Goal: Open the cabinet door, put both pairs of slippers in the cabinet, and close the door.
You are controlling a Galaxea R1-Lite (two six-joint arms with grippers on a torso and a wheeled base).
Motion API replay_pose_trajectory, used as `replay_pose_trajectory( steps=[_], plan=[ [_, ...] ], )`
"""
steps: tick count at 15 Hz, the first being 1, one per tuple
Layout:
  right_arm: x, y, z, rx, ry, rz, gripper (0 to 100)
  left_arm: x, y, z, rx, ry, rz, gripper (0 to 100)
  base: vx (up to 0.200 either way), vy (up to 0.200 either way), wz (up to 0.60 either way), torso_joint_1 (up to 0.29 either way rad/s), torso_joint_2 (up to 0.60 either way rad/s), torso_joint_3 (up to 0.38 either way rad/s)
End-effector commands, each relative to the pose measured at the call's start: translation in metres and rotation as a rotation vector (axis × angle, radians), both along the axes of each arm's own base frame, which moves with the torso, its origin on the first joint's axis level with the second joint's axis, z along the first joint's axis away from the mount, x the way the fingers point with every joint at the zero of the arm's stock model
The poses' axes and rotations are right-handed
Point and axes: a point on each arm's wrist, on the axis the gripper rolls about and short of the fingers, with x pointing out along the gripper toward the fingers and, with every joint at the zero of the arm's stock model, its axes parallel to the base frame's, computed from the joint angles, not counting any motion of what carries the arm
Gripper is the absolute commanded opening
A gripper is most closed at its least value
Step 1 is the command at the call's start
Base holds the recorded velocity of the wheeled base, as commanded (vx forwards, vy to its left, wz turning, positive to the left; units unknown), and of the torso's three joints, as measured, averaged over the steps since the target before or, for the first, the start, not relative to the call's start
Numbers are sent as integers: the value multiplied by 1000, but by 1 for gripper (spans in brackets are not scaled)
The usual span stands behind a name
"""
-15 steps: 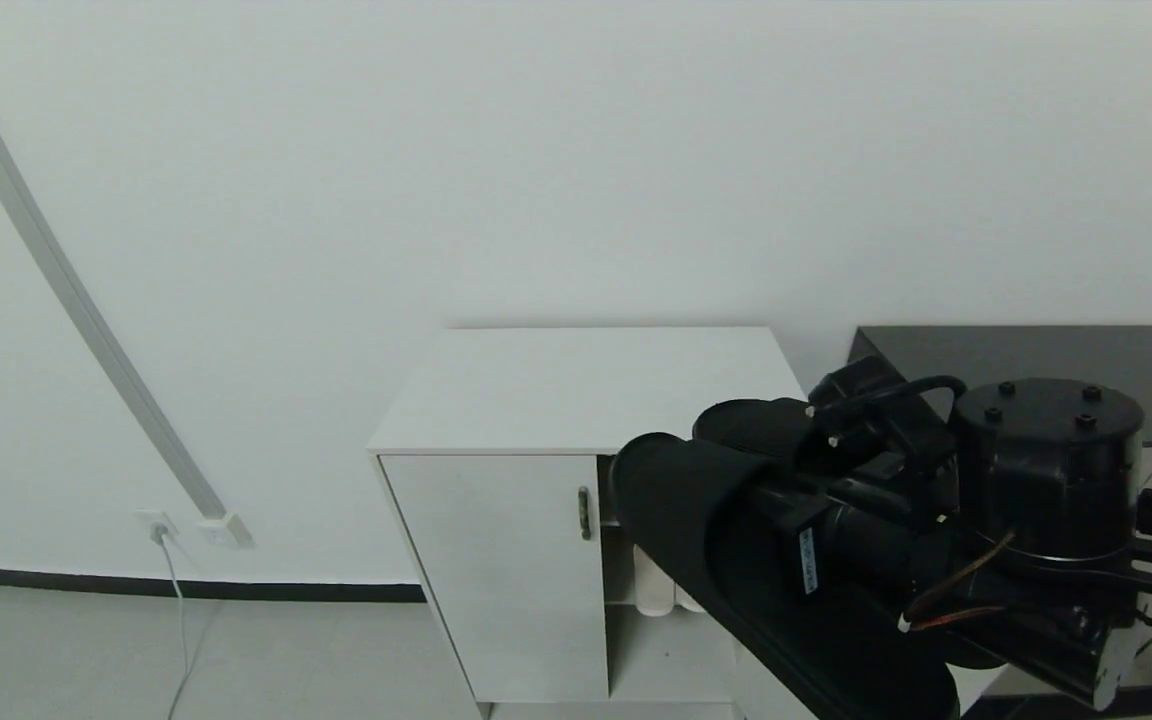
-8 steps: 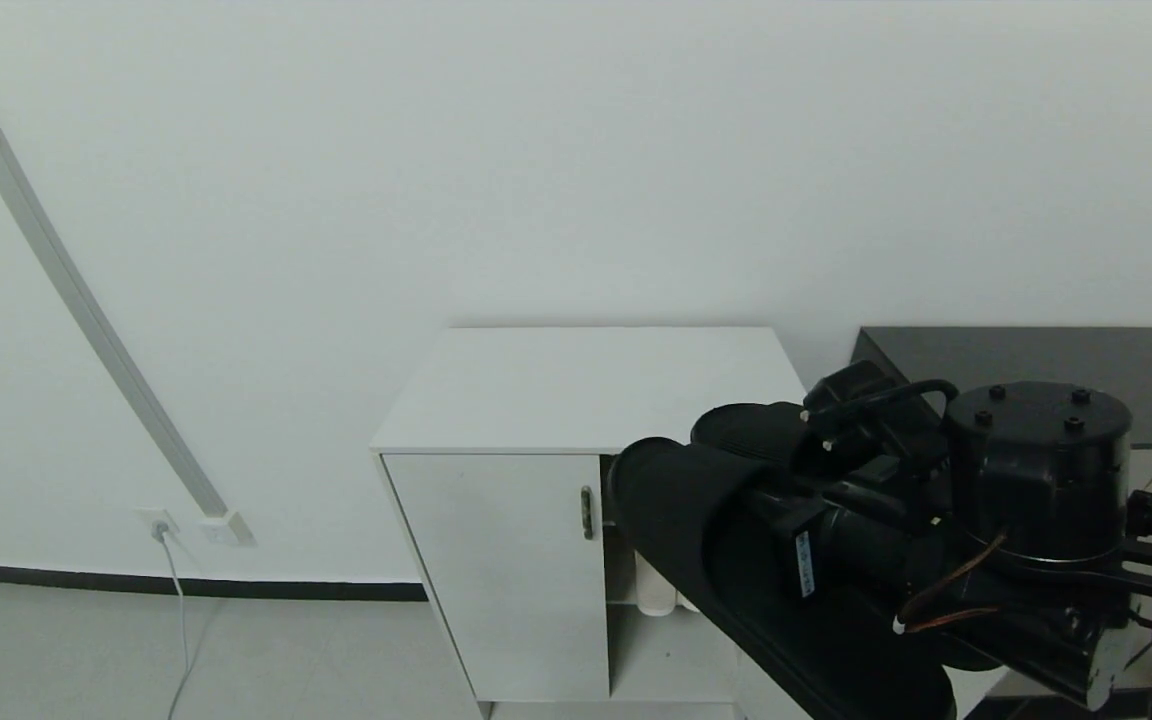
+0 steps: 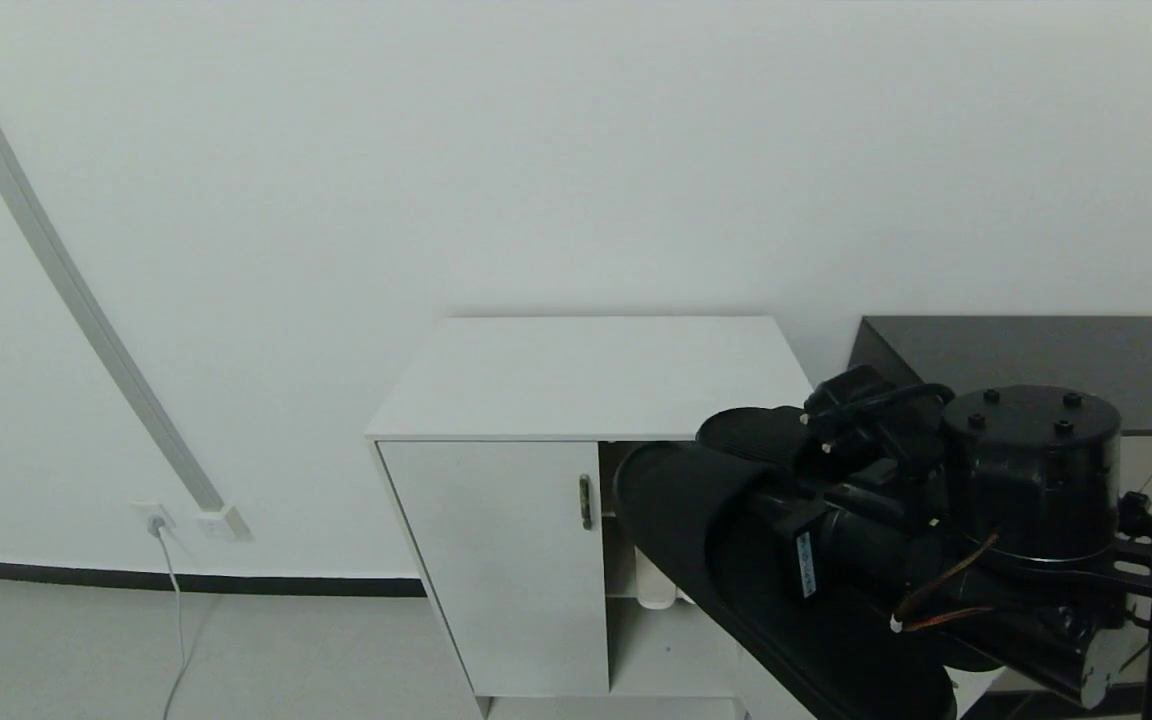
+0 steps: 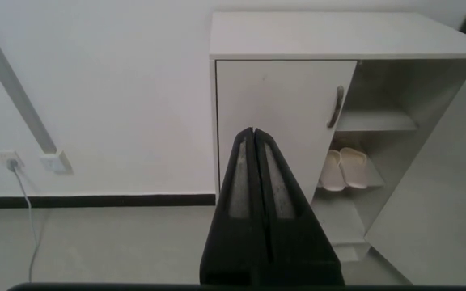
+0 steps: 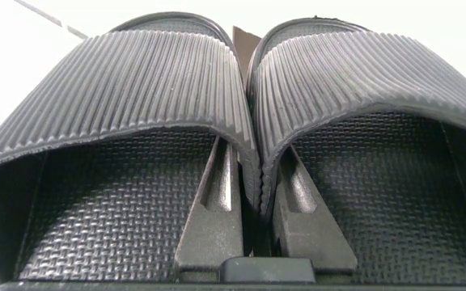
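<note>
The white cabinet [image 3: 586,380] stands against the wall, its left door [image 3: 496,560] closed and its right door [image 4: 443,186] swung open. A pair of white slippers [image 4: 345,168] lies on the middle shelf; their ends [image 3: 654,590] peek out in the head view. My right gripper [image 5: 249,202] is shut on a pair of black slippers [image 3: 696,510], pinching the two inner strap walls together, and holds them in front of the open right half. My left gripper [image 4: 253,186] is shut with nothing in it, back from the closed door.
A dark table [image 3: 1036,360] adjoins the cabinet on the right. A wall socket with a cable [image 3: 158,522] and a slanted conduit [image 3: 66,280] are on the wall at the left. Bare floor [image 3: 236,650] lies left of the cabinet.
The whole head picture has shifted: the cabinet sits a little higher and larger, so the camera has moved. The right gripper still holds the black slippers.
</note>
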Motion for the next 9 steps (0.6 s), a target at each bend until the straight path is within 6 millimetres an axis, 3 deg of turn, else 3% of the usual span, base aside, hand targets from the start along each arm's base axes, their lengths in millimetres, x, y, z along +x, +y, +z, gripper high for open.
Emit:
replay_pose_trajectory(
  steps=[1, 9],
  plan=[
    [1, 1, -1, -3, 3, 0, 0, 0, 0, 0, -1, 0, 0, 0, 0, 0, 0, -154, 359, 193],
    [2, 3, -7, -18, 16, 1, 0, 0, 0, 0, -1, 0, 0, 0, 0, 0, 0, -183, 419, 236]
  ],
)
